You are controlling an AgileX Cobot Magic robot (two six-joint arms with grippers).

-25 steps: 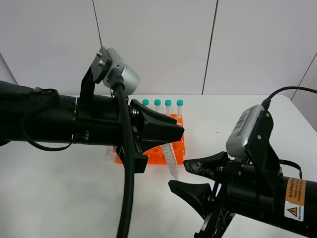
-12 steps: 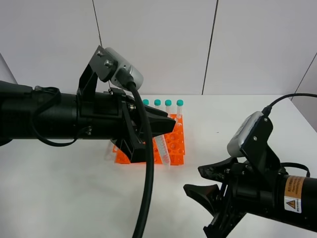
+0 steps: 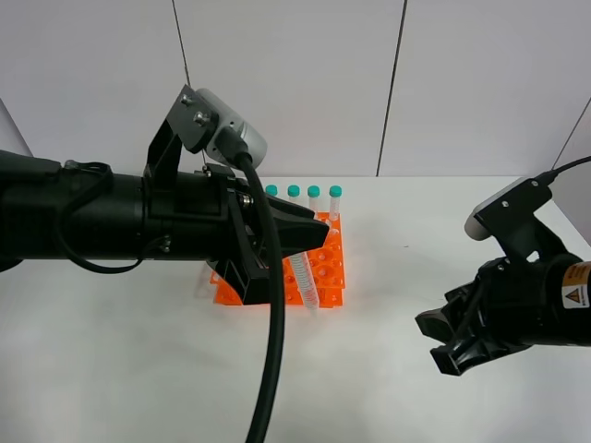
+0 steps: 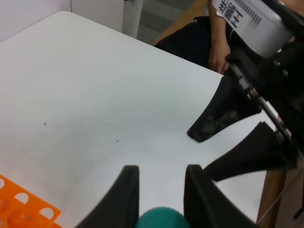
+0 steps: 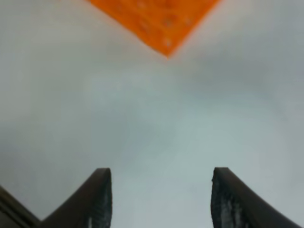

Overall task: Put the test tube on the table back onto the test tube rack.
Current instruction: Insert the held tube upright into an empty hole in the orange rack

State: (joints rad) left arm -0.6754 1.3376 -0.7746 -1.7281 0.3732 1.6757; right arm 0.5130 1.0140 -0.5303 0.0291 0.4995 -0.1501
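Left tool [image 3: 312, 238], frame centre: clamped on test tube [image 3: 302, 278] over test tube rack [image 3: 328, 264]. Right tool [image 3: 443, 343], lower right: half spread, empty, above desk [image 3: 388, 295].

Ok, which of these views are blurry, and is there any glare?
Right wrist view: soft all over, test tube rack smeared. Left wrist view: table sharp, test tube in the left hand blurred up close. Exterior high view: crisp, evenly lit, no glare.

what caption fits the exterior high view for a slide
Tilted test tube held by the left pincer at the orange rack; right pincer open, empty.
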